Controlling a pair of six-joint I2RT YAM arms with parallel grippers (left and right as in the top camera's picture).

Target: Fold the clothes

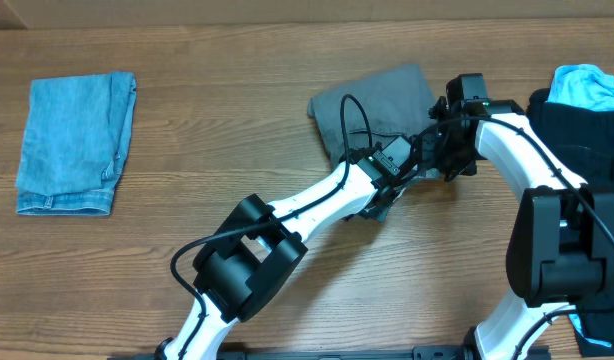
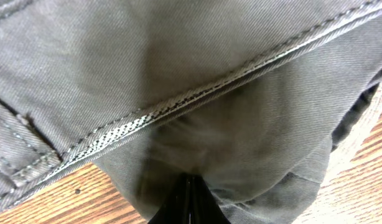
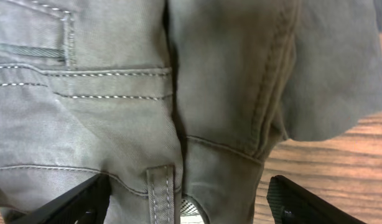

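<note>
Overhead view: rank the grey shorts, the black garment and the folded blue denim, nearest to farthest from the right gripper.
1. grey shorts, directly beneath the right gripper.
2. black garment, at the right edge.
3. folded blue denim, far left.

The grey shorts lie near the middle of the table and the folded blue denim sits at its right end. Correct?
No. The overhead view shows the folded blue denim at the left end of the table, not the right. The grey shorts do lie near the middle.

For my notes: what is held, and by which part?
Left end effector pinches the grey shorts at a fold below a seam; right end effector holds nothing.
</note>
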